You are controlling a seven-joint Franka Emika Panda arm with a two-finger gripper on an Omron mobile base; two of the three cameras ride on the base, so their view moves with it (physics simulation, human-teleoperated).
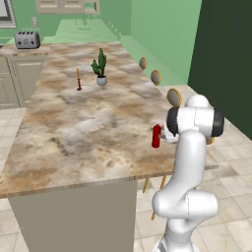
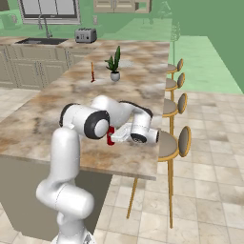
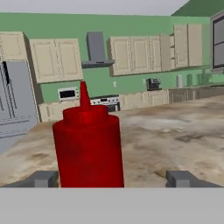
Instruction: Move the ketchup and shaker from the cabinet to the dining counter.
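The red ketchup point(image 1: 156, 136) bottle stands upright on the dining counter point(image 1: 88, 128) near its right edge, close to the stools. My gripper point(image 3: 113, 179) is open, and each of its fingertips point(image 3: 43, 178) stands clear of the ketchup point(image 3: 89, 148), which sits between them, nearer the left one. From the right base view, the ketchup point(image 2: 110, 136) shows as a red sliver behind my forearm, with the hand beside it. A tan wall cabinet point(image 2: 121, 5) hangs on the far green wall. The shaker is out of view.
A potted plant point(image 1: 101, 66) and a thin orange-red candlestick point(image 1: 78, 79) stand mid-counter. A toaster point(image 1: 27, 39) sits on the back worktop beside the sink point(image 2: 38, 41). Round stools point(image 2: 171, 143) line the counter's right side.
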